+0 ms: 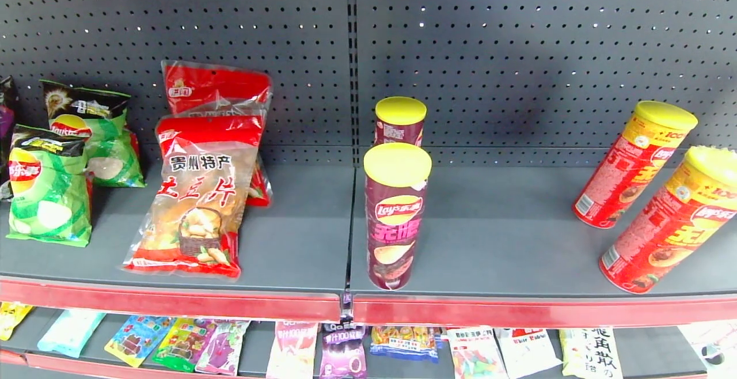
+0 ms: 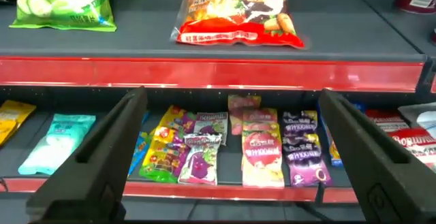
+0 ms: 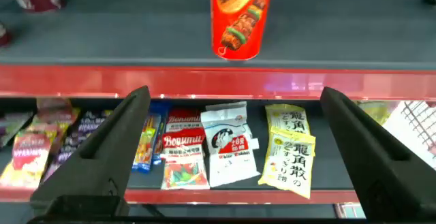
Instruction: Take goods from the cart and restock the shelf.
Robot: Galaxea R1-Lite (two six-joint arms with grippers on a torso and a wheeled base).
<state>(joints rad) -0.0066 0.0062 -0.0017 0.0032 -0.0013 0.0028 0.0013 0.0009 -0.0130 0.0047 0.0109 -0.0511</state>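
The grey shelf (image 1: 299, 241) with a red front lip holds green chip bags (image 1: 49, 189) at the left, red potato-snack bags (image 1: 198, 194) beside them, two maroon chip cans (image 1: 396, 212) with yellow lids in the middle and two red chip cans (image 1: 668, 212) at the right. My left gripper (image 2: 228, 159) is open and empty, in front of the shelf's lip below the red snack bag (image 2: 238, 9). My right gripper (image 3: 231, 159) is open and empty too, in front of the lip below a red can (image 3: 240, 16).
A lower shelf (image 1: 259, 356) carries several small snack packets (image 2: 262, 149), (image 3: 228, 149). A perforated dark back panel (image 1: 489, 62) rises behind the goods. Bare shelf surface (image 1: 506, 235) lies between the maroon and red cans. A wire grid (image 3: 419, 118) shows at one edge.
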